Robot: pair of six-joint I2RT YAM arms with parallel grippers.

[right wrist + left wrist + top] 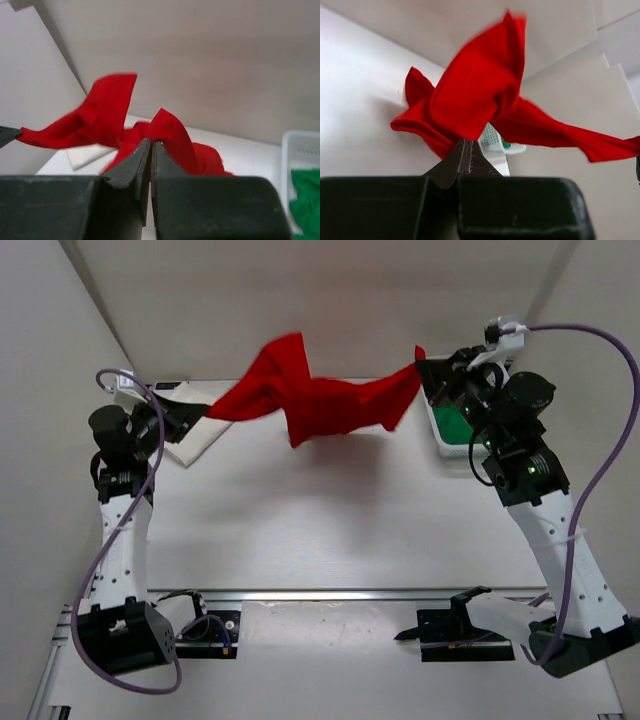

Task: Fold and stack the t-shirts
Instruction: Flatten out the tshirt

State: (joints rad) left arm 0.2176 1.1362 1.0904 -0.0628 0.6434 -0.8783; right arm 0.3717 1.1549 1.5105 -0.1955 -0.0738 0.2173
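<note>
The overhead view alone shows the whole span: the red t-shirt (310, 400) hangs in the air above the table (330, 530), stretched and twisted between the left claw (207, 412) and the right claw (425, 365). One bunched end sits at each claw, and the middle sags with a fold sticking up.

The left wrist view shows its claw's fingers pressed together on a gathered red edge, the cloth billowing just above the tips.

The right wrist view shows its claw likewise pinched shut on a red fold. It also shows the cream-white t-shirt (87, 155) lying flat on the table below the far end. At the right edge, the green t-shirt (307, 200) lies inside the white mesh basket (300, 145).
</note>
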